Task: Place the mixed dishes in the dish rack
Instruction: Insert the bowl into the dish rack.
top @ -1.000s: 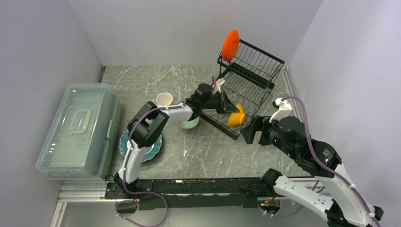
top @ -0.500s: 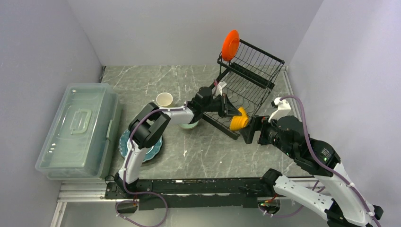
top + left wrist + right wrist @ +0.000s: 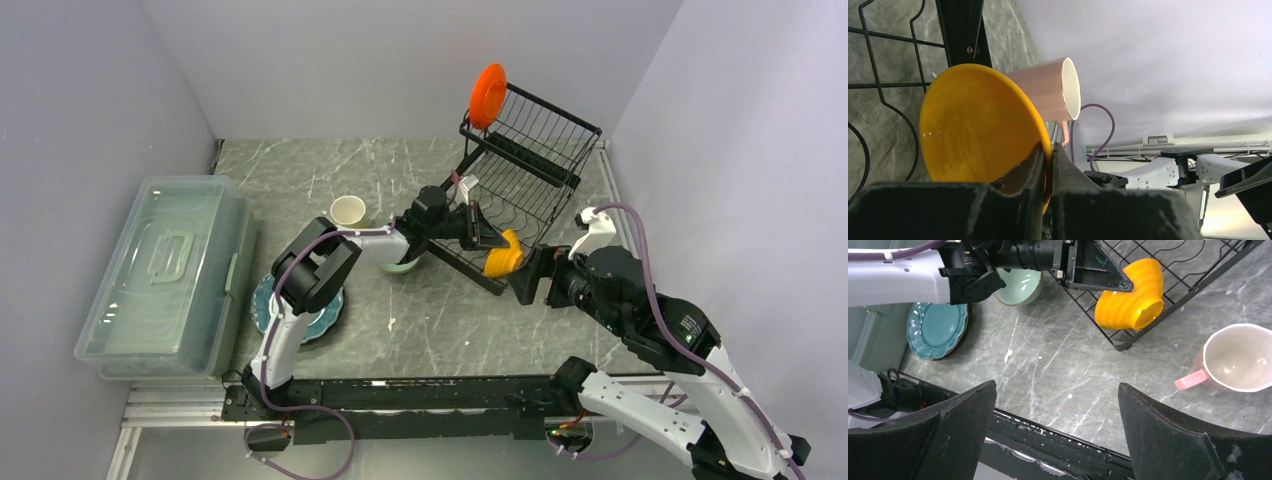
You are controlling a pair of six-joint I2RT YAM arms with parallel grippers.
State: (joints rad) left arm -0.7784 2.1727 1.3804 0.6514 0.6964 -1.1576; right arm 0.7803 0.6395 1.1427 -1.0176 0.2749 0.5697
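Observation:
My left gripper (image 3: 487,240) is shut on the rim of the orange-yellow bowl (image 3: 503,257), holding it tilted on its side over the front corner of the black wire dish rack (image 3: 530,150). The left wrist view shows the rim of the bowl (image 3: 973,125) pinched between the fingers (image 3: 1063,165). The bowl (image 3: 1130,300) also shows in the right wrist view. The small orange-red plate (image 3: 488,95) stands on the raised basket. The pink mug (image 3: 1233,357) stands on the table beside the rack. My right gripper (image 3: 1057,386) is open and empty above the table.
The pale yellow mug (image 3: 348,210) and the pale green bowl (image 3: 400,263) stand left of the rack. Teal plates (image 3: 300,312) lie stacked near the left arm's base. A clear lidded bin (image 3: 165,275) fills the left side. Walls close in on three sides.
My left gripper has carried the orange-yellow bowl a little toward the rack's front corner. The right arm has barely moved.

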